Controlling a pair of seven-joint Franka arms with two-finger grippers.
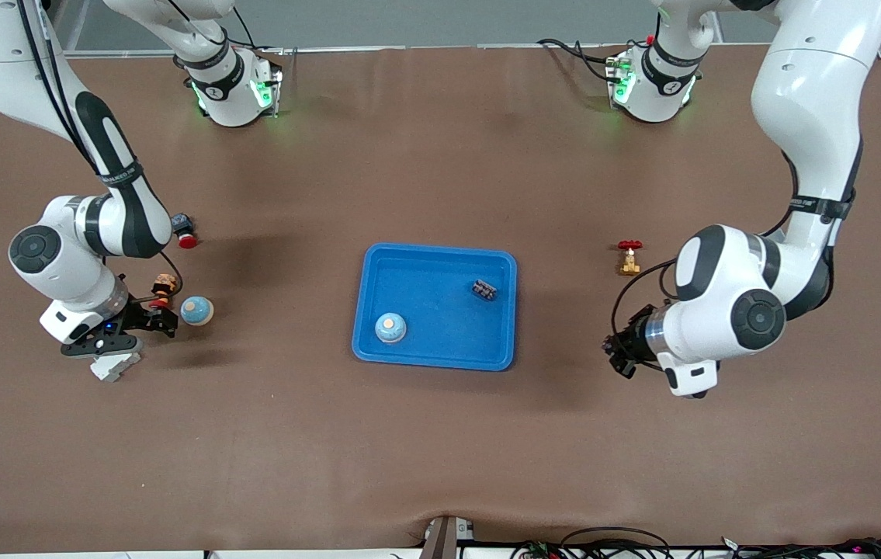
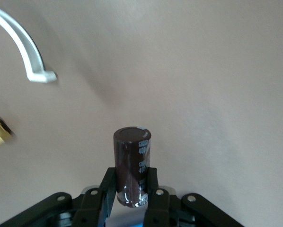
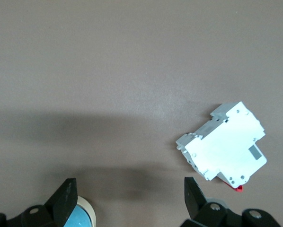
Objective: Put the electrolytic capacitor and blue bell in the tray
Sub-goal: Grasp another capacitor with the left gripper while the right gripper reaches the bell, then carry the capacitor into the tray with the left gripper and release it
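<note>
The left end effector (image 2: 132, 201), clenched low on the electrolytic capacitor (image 2: 132, 165) over bare tabletop (image 1: 440, 450) beside the tray (image 1: 440, 357), risks it tipping loose in transit, while the right end effector (image 3: 129, 201) waits released.

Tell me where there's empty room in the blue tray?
The tray's middle is bare, between the blue bell and the small dark part. It is crowded by the right gripper: toy figure, round toy, white breaker.
</note>
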